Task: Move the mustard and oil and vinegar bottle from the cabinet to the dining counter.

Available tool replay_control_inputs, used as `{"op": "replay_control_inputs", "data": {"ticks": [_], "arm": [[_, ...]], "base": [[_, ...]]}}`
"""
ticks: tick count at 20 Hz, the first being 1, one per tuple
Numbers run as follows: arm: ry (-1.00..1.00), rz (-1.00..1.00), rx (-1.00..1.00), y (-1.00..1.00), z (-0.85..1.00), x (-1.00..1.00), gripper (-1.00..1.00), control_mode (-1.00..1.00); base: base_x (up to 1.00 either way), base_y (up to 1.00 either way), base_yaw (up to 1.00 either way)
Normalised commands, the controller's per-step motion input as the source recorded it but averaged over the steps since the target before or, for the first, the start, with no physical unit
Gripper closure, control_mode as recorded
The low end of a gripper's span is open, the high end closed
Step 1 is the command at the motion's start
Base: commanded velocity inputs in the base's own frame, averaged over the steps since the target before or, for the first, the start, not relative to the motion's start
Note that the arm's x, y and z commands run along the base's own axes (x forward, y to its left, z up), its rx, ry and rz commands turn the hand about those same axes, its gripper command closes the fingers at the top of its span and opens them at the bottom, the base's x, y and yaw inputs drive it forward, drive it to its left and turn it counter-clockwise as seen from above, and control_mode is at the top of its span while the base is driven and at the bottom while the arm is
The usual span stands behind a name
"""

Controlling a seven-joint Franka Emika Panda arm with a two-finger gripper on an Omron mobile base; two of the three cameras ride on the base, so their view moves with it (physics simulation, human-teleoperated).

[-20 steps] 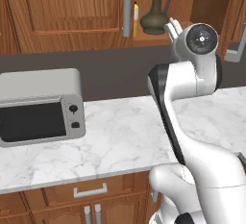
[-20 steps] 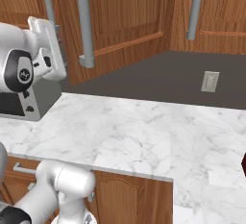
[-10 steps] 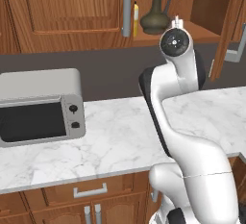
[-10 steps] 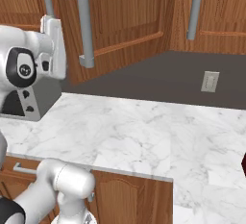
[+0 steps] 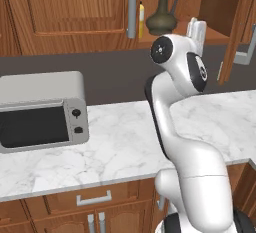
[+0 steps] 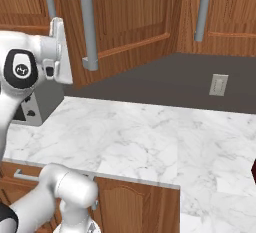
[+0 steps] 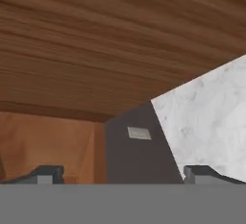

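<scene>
Wooden cabinet [image 5: 75, 12] looms closer: the hand [image 7: 123, 172] has turned right toward its open door, jaws wide and empty, mustard [image 5: 141, 19] not yet grasped.

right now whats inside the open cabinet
On the cabinet shelf stand the oil and vinegar bottle and, left of it, the mustard, partly hidden by a grey door handle. The upper interior is out of frame.

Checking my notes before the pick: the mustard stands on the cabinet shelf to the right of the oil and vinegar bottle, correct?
Not quite. In the left base view the mustard stands to the left of the oil and vinegar bottle, not the right. Both are on the cabinet shelf.
</scene>
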Motion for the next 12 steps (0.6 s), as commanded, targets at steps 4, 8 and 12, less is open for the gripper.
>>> {"op": "replay_control_inputs", "data": {"ticks": [4,8,12], "arm": [[-0.07,-0.47,0.06,-0.29,-0.02,-0.06,-1.00,-1.00],[-0.03,-0.45,0.13,-0.24,0.00,-0.25,-1.00,-1.00],[-0.04,-0.40,0.14,-0.23,0.00,-0.38,-1.00,-1.00]], "base": [[0.00,0.00,0.00],[0.00,0.00,0.00],[0.00,0.00,0.00]]}}
